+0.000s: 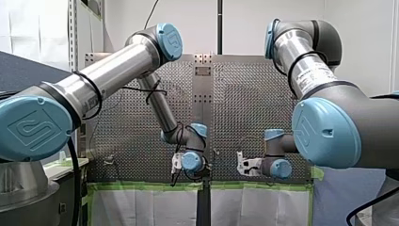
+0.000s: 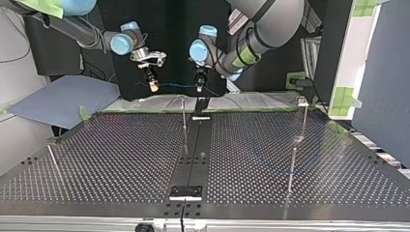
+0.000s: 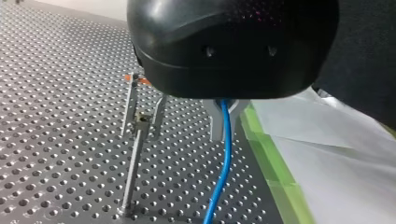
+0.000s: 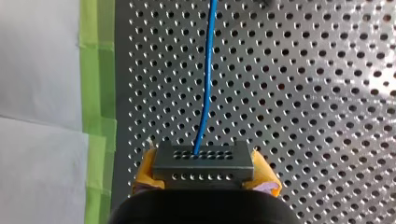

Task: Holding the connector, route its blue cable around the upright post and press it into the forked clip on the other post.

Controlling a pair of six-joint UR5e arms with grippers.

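Observation:
In the right wrist view, the yellow pads (image 4: 264, 181) of my right gripper (image 4: 204, 175) are shut on a grey connector (image 4: 203, 161) with rows of holes. Its blue cable (image 4: 208, 70) runs straight ahead over the perforated table. In the left wrist view, my left gripper (image 3: 224, 126) has its metal fingers shut on the blue cable (image 3: 223, 177), which hangs below them. A thin post with a forked clip (image 3: 141, 120) stands beside it. In the top view, both grippers hover at the table's far edge, my right (image 2: 153, 87) to the left of my left (image 2: 199, 87).
An upright post (image 2: 183, 121) stands near the far middle of the table in the top view. Two more posts (image 2: 303, 116) (image 2: 291, 169) stand at the right and one (image 2: 53, 162) at the left. Green tape (image 3: 275, 163) and white sheeting border the table edge.

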